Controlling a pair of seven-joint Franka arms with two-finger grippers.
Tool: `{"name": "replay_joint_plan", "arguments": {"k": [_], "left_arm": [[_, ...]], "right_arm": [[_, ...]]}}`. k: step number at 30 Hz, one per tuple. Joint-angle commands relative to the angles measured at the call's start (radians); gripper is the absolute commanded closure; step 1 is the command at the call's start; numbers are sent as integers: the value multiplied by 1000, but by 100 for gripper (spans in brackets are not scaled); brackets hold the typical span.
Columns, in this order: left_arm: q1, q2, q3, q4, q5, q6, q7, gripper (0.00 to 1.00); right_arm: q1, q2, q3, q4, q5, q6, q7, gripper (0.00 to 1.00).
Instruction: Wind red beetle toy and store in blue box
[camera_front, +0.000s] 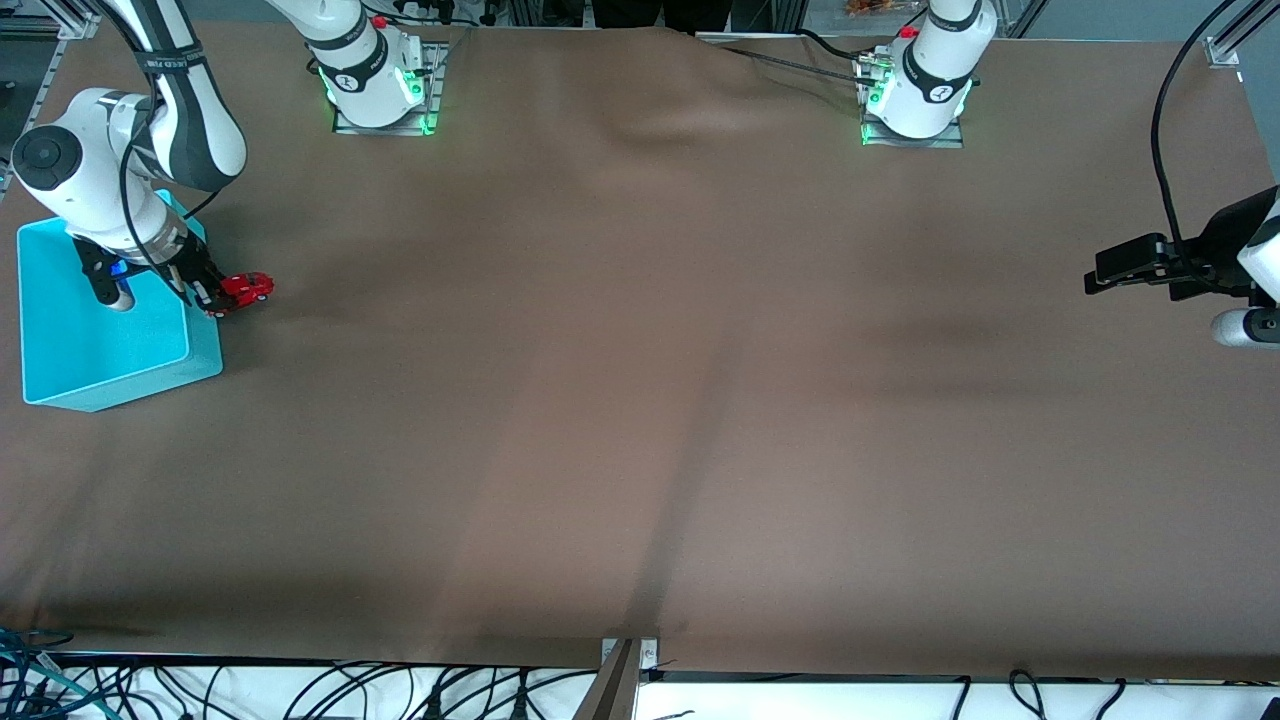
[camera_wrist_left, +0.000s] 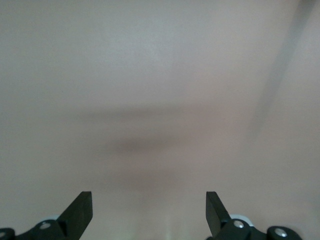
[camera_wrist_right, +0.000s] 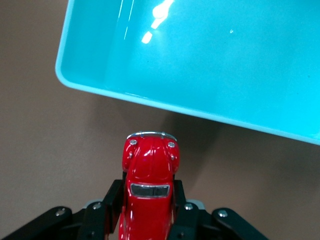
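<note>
The red beetle toy (camera_front: 245, 291) sits clamped between the fingers of the right gripper (camera_front: 215, 297), held up just beside the blue box (camera_front: 100, 350), by the box wall that faces the left arm's end of the table; in the right wrist view the red beetle toy (camera_wrist_right: 149, 186) shows its glossy rounded hood, a chrome bumper and a dark window, its sides pinched by the black fingers (camera_wrist_right: 111, 201), with the brown table below it and the rim of the blue box (camera_wrist_right: 165, 102) just past its nose; the toy is outside the box, over the table; the box's smooth cyan floor shows only bright reflections; the box stands at the right arm's end of the table; the right arm bends down over it, and a dark band on that arm bears pale lettering too small to read; no brand or label can be read on the toy or the box.

The left gripper (camera_front: 1120, 268) hangs over the left arm's end of the table, well apart from the toy and the box, where the arm waits; in the left wrist view the left gripper (camera_wrist_left: 149, 212) has its two black fingers (camera_wrist_left: 80, 210) spread wide with nothing between them, only the brown table cover (camera_wrist_left: 160, 90) beneath.
</note>
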Motion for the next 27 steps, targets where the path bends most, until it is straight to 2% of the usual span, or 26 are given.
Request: {"name": "replay_joint_plan", "arguments": {"k": [1, 13, 27], "left_arm": [[-2, -6, 0, 10, 7, -15, 18, 0], [-2, -6, 0, 10, 7, -15, 18, 0], [-2, -6, 0, 10, 7, -15, 18, 0]], "right_arm": [[1, -53, 21, 12, -37, -66, -12, 100], [1, -117, 41, 52, -40, -209, -182, 100], [-11, -157, 41, 73, -65, -238, -456, 100]]}}
